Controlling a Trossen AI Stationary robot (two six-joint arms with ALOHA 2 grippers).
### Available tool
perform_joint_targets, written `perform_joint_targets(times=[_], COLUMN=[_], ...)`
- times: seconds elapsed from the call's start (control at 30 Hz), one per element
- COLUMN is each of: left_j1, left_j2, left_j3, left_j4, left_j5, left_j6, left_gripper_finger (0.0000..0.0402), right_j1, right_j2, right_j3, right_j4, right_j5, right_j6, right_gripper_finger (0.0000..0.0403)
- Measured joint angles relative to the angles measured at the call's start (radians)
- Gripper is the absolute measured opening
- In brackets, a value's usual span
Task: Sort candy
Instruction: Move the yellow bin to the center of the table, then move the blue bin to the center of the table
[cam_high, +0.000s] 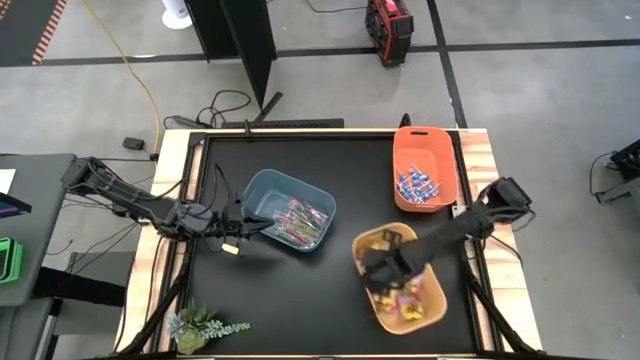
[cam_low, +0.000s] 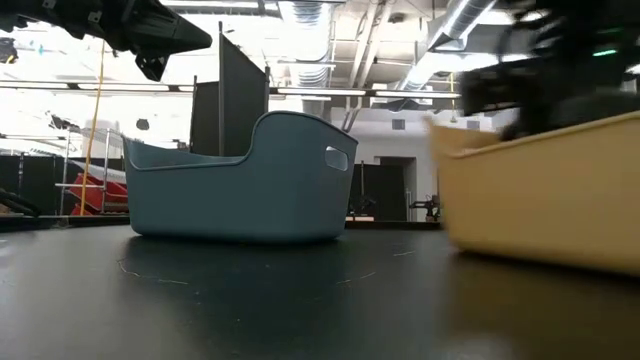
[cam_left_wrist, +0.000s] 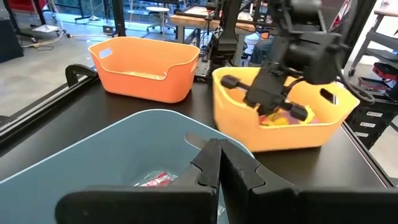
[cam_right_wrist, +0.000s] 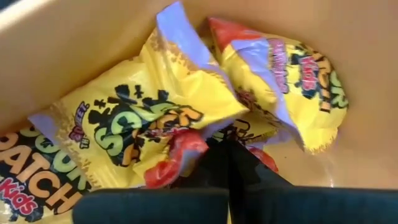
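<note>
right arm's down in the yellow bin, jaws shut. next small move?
Probably keep the right gripper down in the yellow bin and drag the bin toward the blue-grey one. Its jaws are shut with nothing visibly pinched, among yellow candy packets already lying there. The left gripper waits shut at the blue-grey bin.

Bright overhead strip lights; near yellow bin (cam_low: 560, 190) blurred
</note>
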Motion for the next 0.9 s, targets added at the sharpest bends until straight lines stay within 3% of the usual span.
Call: perform_joint_targets(times=[0.17, 0.37, 0.7, 0.8, 0.9], left_j1=[0.000, 0.000, 0.000, 0.000, 0.002], left_j2=[0.000, 0.000, 0.008, 0.059, 0.155], left_j3=[0.000, 0.000, 0.001, 0.001, 0.001], left_j4=[-0.004, -0.011, -0.142, -0.125, -0.043], left_j5=[0.000, 0.000, 0.001, 0.001, 0.003], left_j6=[-0.001, -0.008, -0.150, -0.180, -0.179], left_gripper_finger=[0.0000, 0.0000, 0.0000, 0.0000, 0.0000], right_j1=[-0.155, -0.275, -0.243, -0.219, -0.191], right_j2=[0.000, -0.009, -0.180, -0.242, -0.305], right_j3=[0.001, 0.001, 0.001, 0.001, 0.001], right_j4=[0.150, 0.196, 0.177, 0.169, 0.160], right_j5=[0.001, 0.004, 0.004, 0.007, 0.075], right_j6=[-0.166, -0.278, -0.333, -0.353, -0.385], right_gripper_finger=[0.0006, 0.0006, 0.0006, 0.0006, 0.0006])
